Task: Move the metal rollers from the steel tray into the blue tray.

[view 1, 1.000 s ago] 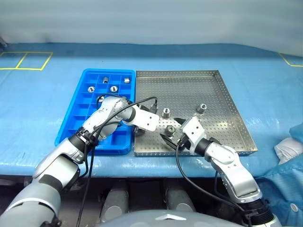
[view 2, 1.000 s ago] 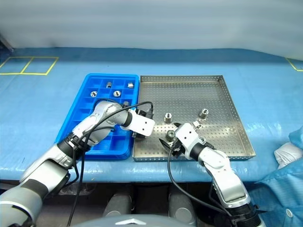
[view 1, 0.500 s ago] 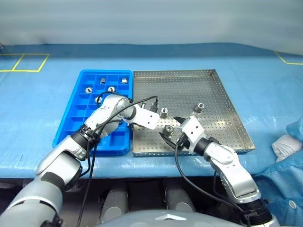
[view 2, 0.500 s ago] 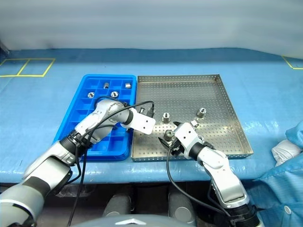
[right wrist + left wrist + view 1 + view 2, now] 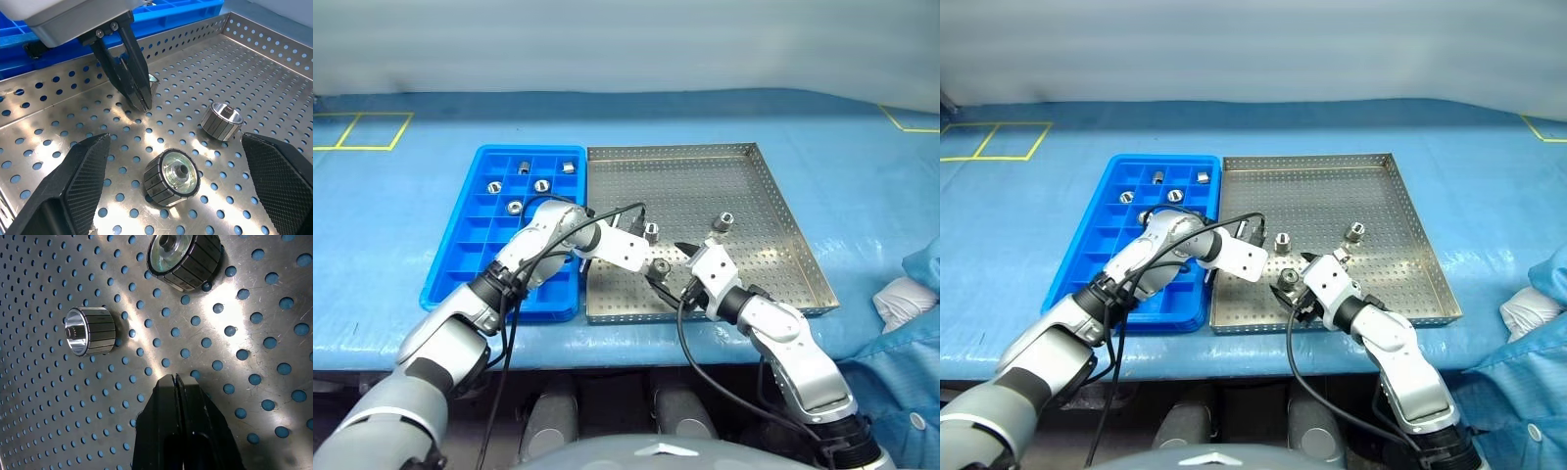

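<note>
Now the left gripper [image 5: 175, 382] has its fingers pressed together on nothing over the steel tray [image 5: 764, 211] while the right gripper [image 5: 171, 161] straddles a roller [image 5: 172, 177] fingers wide apart, so it looks like a missed pick needing those left fingers reopened before a roller goes to the blue tray [image 5: 470, 245]

Blue cloth [image 5: 862, 186] covering table; yellow tape lines [image 5: 362, 129] showing at 10 o'clock; pale wall [image 5: 626, 44] running behind.
</note>
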Tool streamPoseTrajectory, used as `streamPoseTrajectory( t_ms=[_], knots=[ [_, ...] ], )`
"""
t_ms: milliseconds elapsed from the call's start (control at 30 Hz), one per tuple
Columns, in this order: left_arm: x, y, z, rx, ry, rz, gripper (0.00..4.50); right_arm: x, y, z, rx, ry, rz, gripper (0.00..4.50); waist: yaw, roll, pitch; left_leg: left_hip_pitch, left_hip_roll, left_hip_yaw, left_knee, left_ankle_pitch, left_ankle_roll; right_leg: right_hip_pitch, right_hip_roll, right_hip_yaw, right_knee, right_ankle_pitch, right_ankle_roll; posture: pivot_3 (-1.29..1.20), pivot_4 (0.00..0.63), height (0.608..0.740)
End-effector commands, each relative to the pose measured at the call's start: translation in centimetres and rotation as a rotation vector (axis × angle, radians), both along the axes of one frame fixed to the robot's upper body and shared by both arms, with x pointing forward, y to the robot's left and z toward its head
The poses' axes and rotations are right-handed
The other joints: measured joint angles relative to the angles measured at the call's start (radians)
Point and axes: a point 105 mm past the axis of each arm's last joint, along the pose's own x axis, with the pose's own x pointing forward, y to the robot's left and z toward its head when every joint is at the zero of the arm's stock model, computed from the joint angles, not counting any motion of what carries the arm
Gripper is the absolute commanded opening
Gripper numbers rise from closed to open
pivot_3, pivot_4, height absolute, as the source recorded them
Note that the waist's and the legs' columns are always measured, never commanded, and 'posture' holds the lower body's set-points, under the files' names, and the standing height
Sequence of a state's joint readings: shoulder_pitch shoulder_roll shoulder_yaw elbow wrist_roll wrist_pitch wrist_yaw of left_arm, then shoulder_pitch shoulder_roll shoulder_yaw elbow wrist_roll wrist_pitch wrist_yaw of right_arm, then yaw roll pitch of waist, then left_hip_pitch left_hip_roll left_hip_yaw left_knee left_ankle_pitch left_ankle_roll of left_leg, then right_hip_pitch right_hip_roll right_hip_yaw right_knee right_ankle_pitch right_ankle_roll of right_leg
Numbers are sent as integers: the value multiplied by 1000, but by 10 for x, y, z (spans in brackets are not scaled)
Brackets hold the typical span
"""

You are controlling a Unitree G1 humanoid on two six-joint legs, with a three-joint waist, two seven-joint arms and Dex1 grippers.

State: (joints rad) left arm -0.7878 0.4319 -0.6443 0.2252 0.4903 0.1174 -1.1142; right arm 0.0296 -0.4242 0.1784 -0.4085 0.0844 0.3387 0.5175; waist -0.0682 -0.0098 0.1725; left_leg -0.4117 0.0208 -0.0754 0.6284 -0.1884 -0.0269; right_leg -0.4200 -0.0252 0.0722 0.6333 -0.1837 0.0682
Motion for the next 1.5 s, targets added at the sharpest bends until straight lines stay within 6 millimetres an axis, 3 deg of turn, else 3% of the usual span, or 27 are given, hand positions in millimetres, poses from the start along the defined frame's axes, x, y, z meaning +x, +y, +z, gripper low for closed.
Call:
streamPoseTrajectory(
  t_ms=[33,267,533,933,1500],
  knots=[
    [1,-2,7,-22,-16,-31,391,0,3,13,15,-48,10,4500,0,0,0,0,0,0,0,0,0,0,0,0,0,0,0,-30,150,740],
    [15,-1,23,-42,-97,16,2463,-1,5,10,22,-41,7,4500,3,0,0,-1,0,0,0,0,0,0,0,0,0,0,0,-35,150,740],
    [19,3,42,77,-146,-84,2463,1,8,11,30,-53,2,4500,1,0,0,-1,0,0,0,0,0,-1,0,0,0,0,0,-46,150,740],
    [20,12,38,216,-32,-161,2463,2,7,9,35,-62,-17,4500,-2,0,0,-3,0,0,0,0,0,-2,0,1,0,0,0,-78,150,740],
    [18,14,32,278,48,-195,2463,3,5,9,34,-75,-43,4500,-17,0,0,-3,0,1,1,0,0,-4,0,2,2,0,0,-98,150,740]
  ],
)
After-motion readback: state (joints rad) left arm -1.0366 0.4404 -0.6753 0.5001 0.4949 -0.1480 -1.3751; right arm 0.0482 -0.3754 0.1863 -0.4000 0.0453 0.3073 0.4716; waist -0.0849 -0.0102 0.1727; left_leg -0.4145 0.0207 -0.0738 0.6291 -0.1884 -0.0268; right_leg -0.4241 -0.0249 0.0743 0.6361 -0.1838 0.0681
